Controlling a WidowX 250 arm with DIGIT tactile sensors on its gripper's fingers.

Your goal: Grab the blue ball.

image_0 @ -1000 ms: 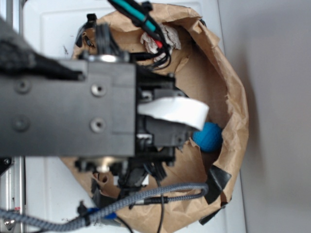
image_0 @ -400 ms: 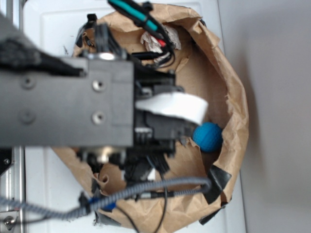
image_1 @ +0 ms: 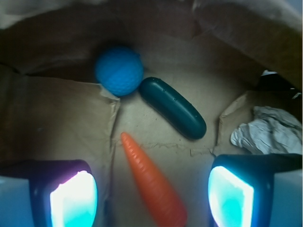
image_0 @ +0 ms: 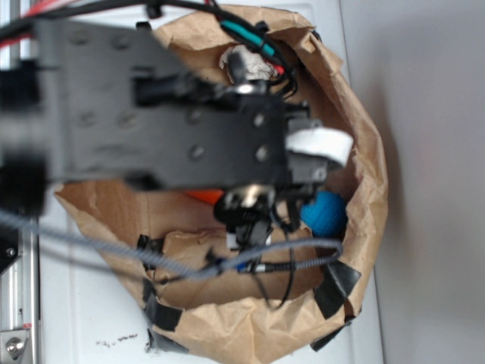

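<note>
We see creased brown paper (image_1: 156, 99), matt and rough, lining the floor and walls ahead of the claw (image_1: 151, 194). The blue ball (image_1: 119, 70), far ahead and left of the claw, looks matt with a finely dimpled surface. Touching it, the dark green cucumber toy (image_1: 173, 107) is smooth and glossy, like plastic. The orange carrot toy (image_1: 154, 182) between the fingers has a smooth, faintly shiny finish. To the right lies crumpled white paper (image_1: 267, 132).

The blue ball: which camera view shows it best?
The wrist view: the blue ball is whole and unobstructed there, touching the green cucumber toy. In the exterior view the ball is partly hidden by the arm.
</note>
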